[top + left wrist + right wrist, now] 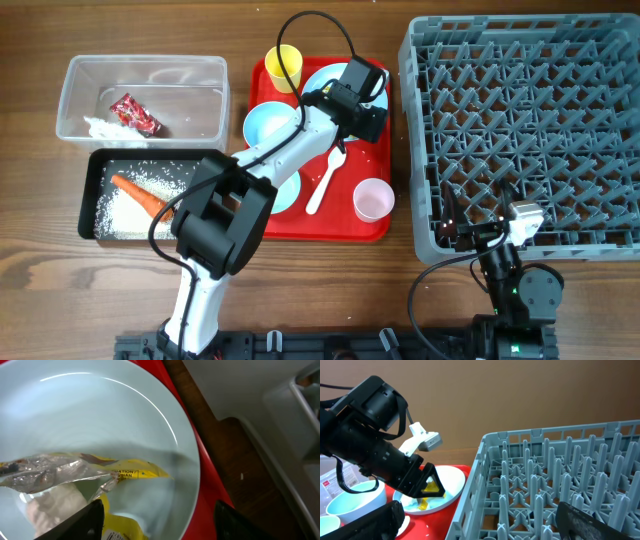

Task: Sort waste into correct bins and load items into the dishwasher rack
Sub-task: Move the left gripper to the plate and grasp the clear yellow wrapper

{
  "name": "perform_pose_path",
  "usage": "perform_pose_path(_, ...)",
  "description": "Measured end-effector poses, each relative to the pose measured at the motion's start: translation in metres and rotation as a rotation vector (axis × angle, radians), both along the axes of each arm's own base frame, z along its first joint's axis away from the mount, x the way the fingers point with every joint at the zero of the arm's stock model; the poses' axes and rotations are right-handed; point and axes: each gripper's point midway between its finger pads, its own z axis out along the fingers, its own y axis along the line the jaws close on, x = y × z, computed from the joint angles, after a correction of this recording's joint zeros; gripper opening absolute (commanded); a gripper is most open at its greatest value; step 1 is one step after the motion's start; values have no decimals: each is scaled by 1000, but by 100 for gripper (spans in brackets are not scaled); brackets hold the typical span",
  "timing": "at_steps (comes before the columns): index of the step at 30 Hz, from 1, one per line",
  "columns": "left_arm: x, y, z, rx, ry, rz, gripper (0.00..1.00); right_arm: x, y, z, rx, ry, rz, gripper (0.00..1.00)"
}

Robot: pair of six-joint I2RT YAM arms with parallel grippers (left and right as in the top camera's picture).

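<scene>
Currently the left end effector [159, 507] stands open over the light blue plate [100, 420] on the red tray [212, 491], upper middle of the overhead view. The silver-yellow wrapper [125, 472] lies on the plate between its fingers. Lower right, the right end effector [480, 512] gapes empty beside the dishwasher rack [520, 120].
</scene>
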Motion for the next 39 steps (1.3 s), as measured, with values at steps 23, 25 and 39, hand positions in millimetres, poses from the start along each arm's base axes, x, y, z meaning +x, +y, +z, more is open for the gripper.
perform_pose_path(23, 21, 11, 8, 66, -110, 43, 68, 0, 0, 0, 0, 0, 0, 100)
perform_pose_path(25, 20, 11, 8, 67, -110, 43, 68, 0, 0, 0, 0, 0, 0, 99)
perform_pose_path(39, 30, 35, 4, 55, -71, 76, 65, 0, 0, 0, 0, 0, 0, 100)
